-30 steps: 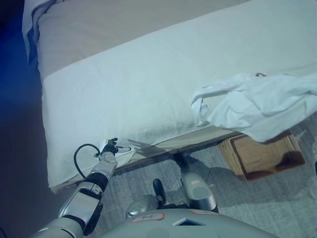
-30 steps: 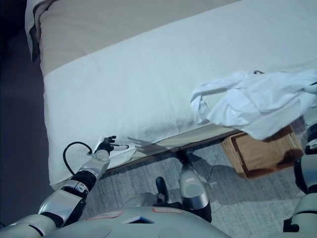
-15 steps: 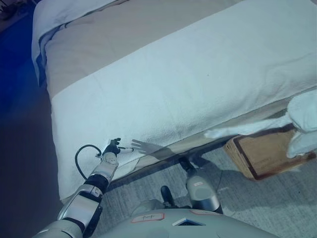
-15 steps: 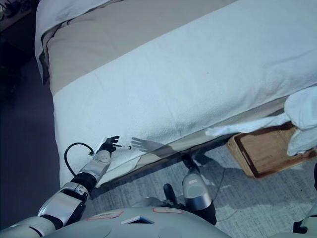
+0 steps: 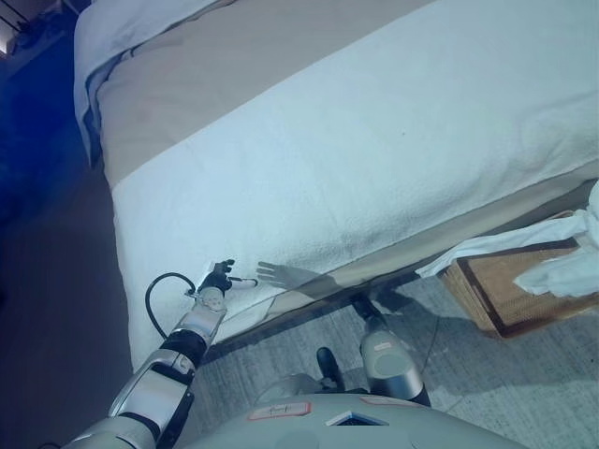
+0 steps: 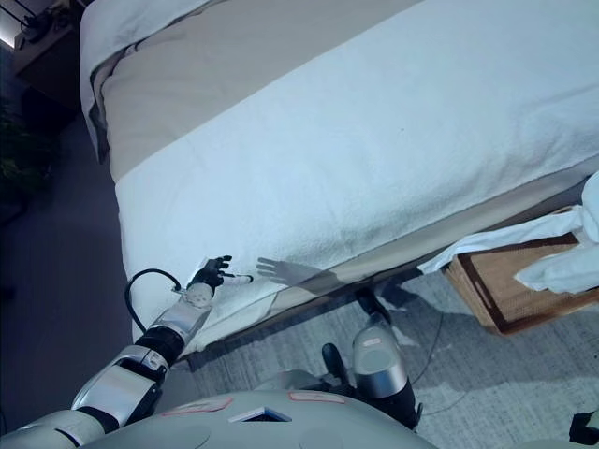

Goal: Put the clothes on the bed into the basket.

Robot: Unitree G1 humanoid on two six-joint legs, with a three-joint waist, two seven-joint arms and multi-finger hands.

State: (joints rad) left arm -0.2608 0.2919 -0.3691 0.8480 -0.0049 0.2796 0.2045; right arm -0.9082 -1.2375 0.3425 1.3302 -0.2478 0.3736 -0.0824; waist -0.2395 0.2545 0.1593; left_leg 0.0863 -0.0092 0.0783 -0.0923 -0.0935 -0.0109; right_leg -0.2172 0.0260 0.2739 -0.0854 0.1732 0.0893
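Observation:
A white garment (image 5: 554, 256) hangs over the rim of a brown woven basket (image 5: 489, 301) on the floor at the right edge, beside the bed; it also shows in the right eye view (image 6: 562, 264). Its upper part runs out of view at the right. The bed (image 5: 374, 140), with a white cover, has no clothes on the part in view. My left hand (image 5: 223, 277) is at the lower left, by the bed's near edge, fingers straight and holding nothing. My right hand shows in neither view.
A beige sheet (image 5: 243, 56) and a white pillow or folded cover (image 5: 122, 23) lie at the head of the bed, top left. Grey carpet (image 5: 524, 383) lies in front of the bed. The bed's side runs across, close before me.
The white garment has gone from the bed's right part down off the edge and onto the basket. The view has shifted, so the bed sits further right. My left hand has held still.

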